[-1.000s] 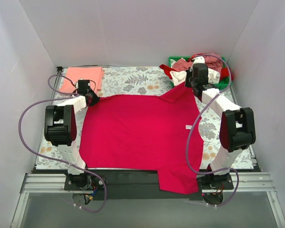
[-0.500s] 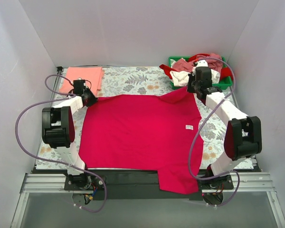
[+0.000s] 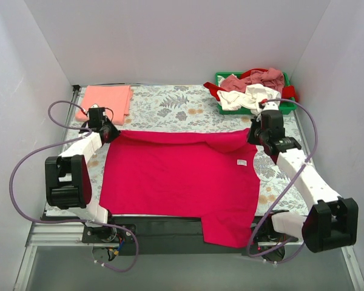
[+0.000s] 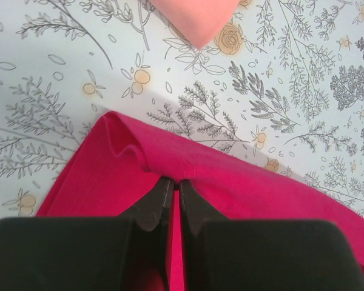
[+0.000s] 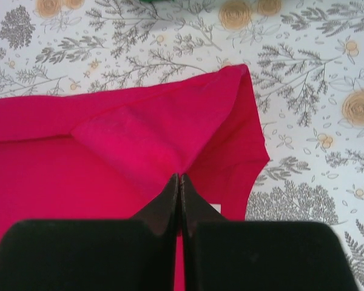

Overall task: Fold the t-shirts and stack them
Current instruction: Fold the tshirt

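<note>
A large crimson-red t-shirt (image 3: 179, 179) lies spread over the middle of the floral table, its near sleeve hanging over the front edge. My left gripper (image 3: 111, 131) is shut on its far left corner (image 4: 145, 163). My right gripper (image 3: 255, 137) is shut on its far right corner (image 5: 170, 145). The far edge is folded over toward me in a narrow band. A folded salmon-pink t-shirt (image 3: 106, 100) lies at the far left; its corner shows in the left wrist view (image 4: 197, 18). White, dusty-pink and red tees (image 3: 252, 88) are heaped in the bin.
A green plastic bin (image 3: 288, 108) stands at the far right corner. White walls close in the table on three sides. The floral tablecloth (image 3: 170, 106) shows bare behind the red shirt. A black rail runs along the front edge.
Both grippers have pulled the shirt's far edge toward me, turning it over into a fold. The left arm swung outward to the left, the right arm outward to the right and nearer.
</note>
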